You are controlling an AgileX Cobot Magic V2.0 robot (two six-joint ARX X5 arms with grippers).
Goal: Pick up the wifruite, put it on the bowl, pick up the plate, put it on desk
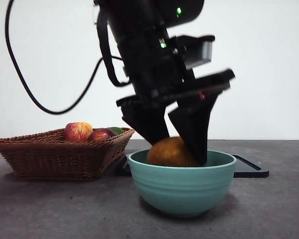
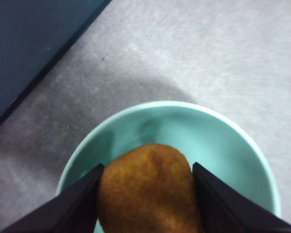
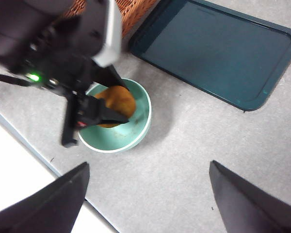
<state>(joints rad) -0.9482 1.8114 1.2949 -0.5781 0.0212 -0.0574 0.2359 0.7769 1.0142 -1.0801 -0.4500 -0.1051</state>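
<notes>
The brown, rough-skinned wifruite (image 1: 170, 152) (image 2: 148, 194) is held at the mouth of the teal-green bowl (image 1: 182, 191) (image 2: 228, 141) in the middle of the desk (image 1: 279, 209). My left gripper (image 1: 182, 152) (image 2: 148, 166) reaches down into the bowl, shut on the wifruite, with one black jaw pressed to each side of it. The right wrist view shows the same grip from high above, the bowl (image 3: 141, 121) under the left arm. My right gripper (image 3: 145, 194) hangs open well above the desk, holding nothing. A flat dark tray (image 3: 218, 48) lies behind the bowl; no other plate shows.
A brown wicker basket (image 1: 55, 154) with red apples (image 1: 78, 131) stands left of the bowl, close to it. The tray's edge (image 1: 249, 171) shows behind the bowl to the right. A black cable (image 1: 25, 84) loops above the basket.
</notes>
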